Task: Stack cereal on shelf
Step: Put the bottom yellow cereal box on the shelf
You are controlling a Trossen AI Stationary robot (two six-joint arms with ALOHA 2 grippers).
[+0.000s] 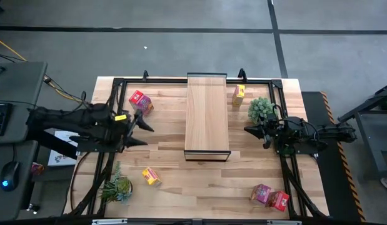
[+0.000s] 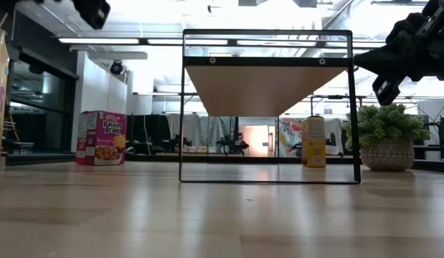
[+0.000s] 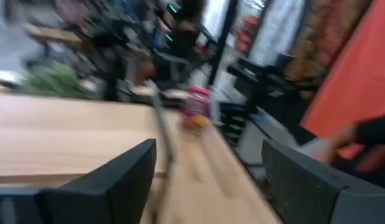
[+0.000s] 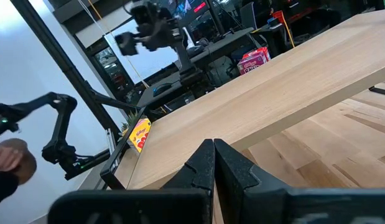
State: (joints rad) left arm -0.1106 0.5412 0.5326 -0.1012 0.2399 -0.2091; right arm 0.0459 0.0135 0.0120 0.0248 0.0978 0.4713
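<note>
The shelf (image 1: 207,119), a light-wood board in a dark frame, stands in the middle of the table. Cereal boxes stand on the tabletop around it: a pink one (image 1: 141,101) at the far left, a yellow one (image 1: 239,95) at the far right, a yellow one (image 1: 150,176) at the near left, and a pink one (image 1: 261,192) beside a red one (image 1: 279,200) at the near right. My left gripper (image 1: 148,136) hangs open left of the shelf, raised, with nothing between its fingers (image 3: 127,180). My right gripper (image 1: 251,130) is shut and empty right of the shelf.
One potted plant (image 1: 261,108) stands close to my right gripper, another (image 1: 117,187) at the near left corner. A dark frame (image 1: 180,80) runs around the table's edges. In the left wrist view a person's dark-sleeved arm (image 3: 360,74) shows beyond the table.
</note>
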